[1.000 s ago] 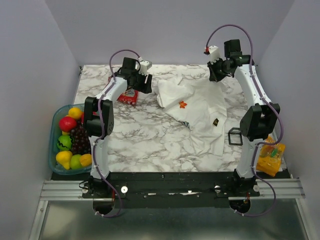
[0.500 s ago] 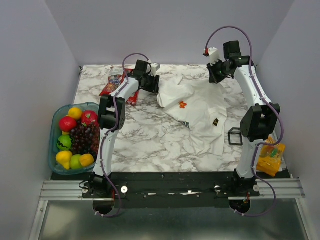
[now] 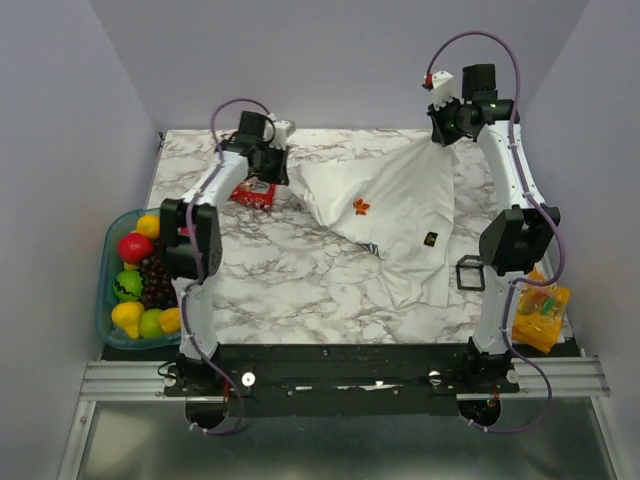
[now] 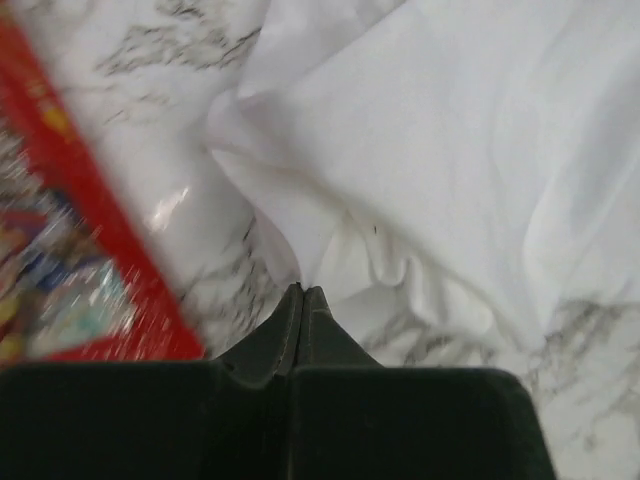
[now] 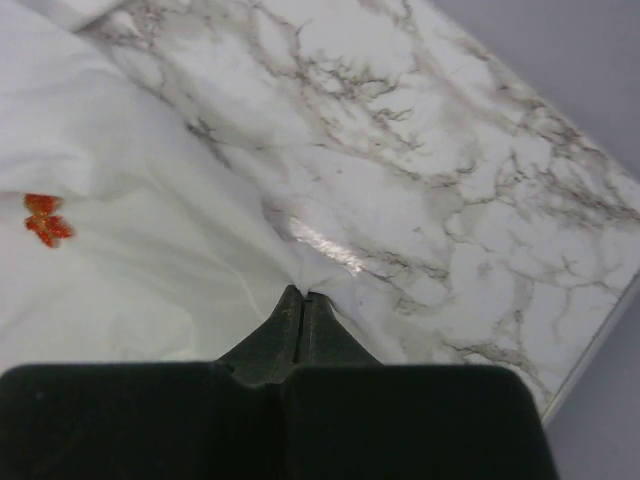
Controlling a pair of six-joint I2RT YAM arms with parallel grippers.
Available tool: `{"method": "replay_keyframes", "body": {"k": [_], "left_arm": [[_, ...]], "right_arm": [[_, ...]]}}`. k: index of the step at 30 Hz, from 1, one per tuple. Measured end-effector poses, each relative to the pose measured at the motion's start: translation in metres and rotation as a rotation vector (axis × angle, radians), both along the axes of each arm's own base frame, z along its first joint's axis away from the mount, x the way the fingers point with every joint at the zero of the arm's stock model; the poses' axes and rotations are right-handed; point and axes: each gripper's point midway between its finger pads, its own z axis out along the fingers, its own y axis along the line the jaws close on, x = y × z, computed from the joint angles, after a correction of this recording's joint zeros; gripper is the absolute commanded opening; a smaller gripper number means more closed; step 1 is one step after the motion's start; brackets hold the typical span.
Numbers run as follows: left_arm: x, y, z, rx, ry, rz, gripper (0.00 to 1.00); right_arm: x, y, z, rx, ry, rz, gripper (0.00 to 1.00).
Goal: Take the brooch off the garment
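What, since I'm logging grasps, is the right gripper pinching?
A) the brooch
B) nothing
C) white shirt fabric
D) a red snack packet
C: the right gripper is shut on a peak of the garment, while the brooch lies apart on the cloth.

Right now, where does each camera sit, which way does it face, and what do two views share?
Top external: above and behind the arms, looking down at the table; both arms show, left gripper and right gripper at the shirt.
Left wrist: on that wrist, facing along its shut gripper to the shirt edge and a red packet.
Right wrist: on that wrist, its shut gripper pinching a shirt corner.
Shared: top and right wrist show the brooch.
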Motion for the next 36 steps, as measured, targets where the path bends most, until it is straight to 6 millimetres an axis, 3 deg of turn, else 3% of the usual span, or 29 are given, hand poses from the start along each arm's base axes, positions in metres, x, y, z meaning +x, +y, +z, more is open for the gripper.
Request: {"method": "replay_keyframes", "body": {"k": [3, 5, 6, 8, 9, 11, 12, 13, 15, 17, 19, 21, 25, 27, 28, 31, 36], "left_arm": [[-0.035, 0.054, 0.077, -0.008, -0.082, 0.061, 0.0], [-0.069, 0.093, 0.124, -0.002, -0.161, 0.11, 0.0], [-0.091, 0.111, 0.141, 0.01, -0.196, 0.135, 0.0], [-0.131, 0.127, 0.155, 0.036, -0.224, 0.139, 0.0], [-0.16, 0.125, 0.155, 0.051, -0.228, 0.104, 0.0], [-0.204, 0.116, 0.136, 0.062, -0.168, 0.026, 0.0], [-0.227, 0.112, 0.118, 0.075, -0.106, -0.037, 0.28], [-0.247, 0.11, 0.102, 0.084, -0.04, -0.082, 0.4], [-0.277, 0.111, 0.073, 0.107, 0.096, -0.166, 0.53], [-0.29, 0.113, 0.061, 0.116, 0.179, -0.214, 0.56], [-0.287, 0.112, 0.063, 0.117, 0.197, -0.244, 0.57], [-0.265, 0.111, 0.073, 0.121, 0.152, -0.246, 0.56], [-0.189, 0.115, 0.086, 0.163, 0.026, -0.146, 0.51], [-0.139, 0.122, 0.081, 0.199, -0.016, -0.069, 0.5], [-0.124, 0.124, 0.079, 0.208, -0.023, -0.046, 0.5], [-0.078, 0.129, 0.056, 0.233, -0.021, 0.013, 0.53], [-0.055, 0.129, 0.006, 0.246, 0.064, 0.029, 0.59]], "right_arm": [[0.005, -0.018, 0.015, -0.011, -0.044, -0.036, 0.01], [0.002, -0.025, 0.014, -0.018, -0.048, -0.045, 0.01], [-0.005, -0.028, 0.01, -0.022, -0.032, -0.046, 0.0], [-0.021, -0.03, -0.001, -0.031, 0.011, -0.039, 0.0], [-0.027, -0.03, -0.006, -0.034, 0.03, -0.035, 0.0], [-0.044, -0.03, -0.02, -0.049, 0.085, -0.015, 0.0], [-0.054, -0.03, -0.027, -0.058, 0.115, 0.002, 0.0], [-0.063, -0.029, -0.034, -0.066, 0.143, 0.02, 0.0], [-0.088, -0.027, -0.052, -0.084, 0.214, 0.081, 0.0], [-0.115, -0.028, -0.072, -0.105, 0.287, 0.131, 0.0], [-0.137, -0.031, -0.09, -0.123, 0.36, 0.168, 0.0], [-0.149, -0.033, -0.103, -0.134, 0.407, 0.187, 0.01], [-0.155, -0.033, -0.11, -0.132, 0.438, 0.19, 0.0], [-0.153, -0.031, -0.109, -0.119, 0.438, 0.182, 0.0], [-0.151, -0.029, -0.108, -0.11, 0.435, 0.177, 0.0], [-0.151, -0.028, -0.107, -0.097, 0.435, 0.171, 0.0], [-0.144, -0.027, -0.1, -0.089, 0.417, 0.16, 0.01]]}}
